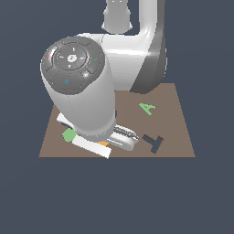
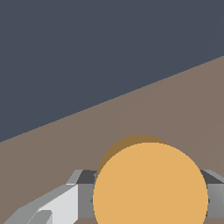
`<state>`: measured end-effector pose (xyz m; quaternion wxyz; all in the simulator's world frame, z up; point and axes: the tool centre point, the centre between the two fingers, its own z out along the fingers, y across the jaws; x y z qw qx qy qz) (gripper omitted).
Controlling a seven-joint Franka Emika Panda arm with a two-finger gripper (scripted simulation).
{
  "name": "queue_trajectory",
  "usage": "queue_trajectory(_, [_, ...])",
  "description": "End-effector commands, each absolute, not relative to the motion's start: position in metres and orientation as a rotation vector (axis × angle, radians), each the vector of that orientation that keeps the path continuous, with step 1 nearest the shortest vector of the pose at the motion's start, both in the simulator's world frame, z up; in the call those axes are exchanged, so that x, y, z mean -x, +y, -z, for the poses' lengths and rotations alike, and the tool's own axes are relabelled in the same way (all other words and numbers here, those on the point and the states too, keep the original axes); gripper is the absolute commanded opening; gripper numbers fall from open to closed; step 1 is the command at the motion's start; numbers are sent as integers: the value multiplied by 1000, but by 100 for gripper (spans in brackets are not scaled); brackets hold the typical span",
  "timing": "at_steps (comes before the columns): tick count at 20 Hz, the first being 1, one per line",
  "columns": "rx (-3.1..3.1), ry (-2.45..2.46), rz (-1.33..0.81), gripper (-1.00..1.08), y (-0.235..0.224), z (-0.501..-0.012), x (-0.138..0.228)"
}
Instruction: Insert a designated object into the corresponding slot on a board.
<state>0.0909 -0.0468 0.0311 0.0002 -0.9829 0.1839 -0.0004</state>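
The flat brown rectangular board lay across the middle of the exterior view, and the big white-and-grey robot arm hung right over its left half, blocking most of it. On the bare right side sat a small green letter A, and lower down, towards the lower right of the board, a dark T-shaped cut-out stood empty. A green pentagon peeked out at the lower left, just beside the arm's white housing. The dark round hole could not be seen in either view; the arm covered the place where it might have been.

And there was the flat round orange disc! In the wrist view it filled the lower middle of the frame, sitting squarely between the grey fingers, one showing on each side of it, with its darker orange rim just behind. The gripper looked closed on the disc, both fingers pressed to its edges. From the exterior view only a sliver of orange showed under the gripper, low over the board's lower left edge, between the pentagon and the T-shaped cut-out. Whether the disc touched the board could not be told.
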Motion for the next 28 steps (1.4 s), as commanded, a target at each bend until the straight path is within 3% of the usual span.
queue_trajectory(1, [3093, 545, 1, -100, -45, -31, -90])
queue_trajectory(13, [3137, 155, 2, -100, -33, -33, -82])
queue_trajectory(28, [3045, -772, 2, -100, -14, -36, -51])
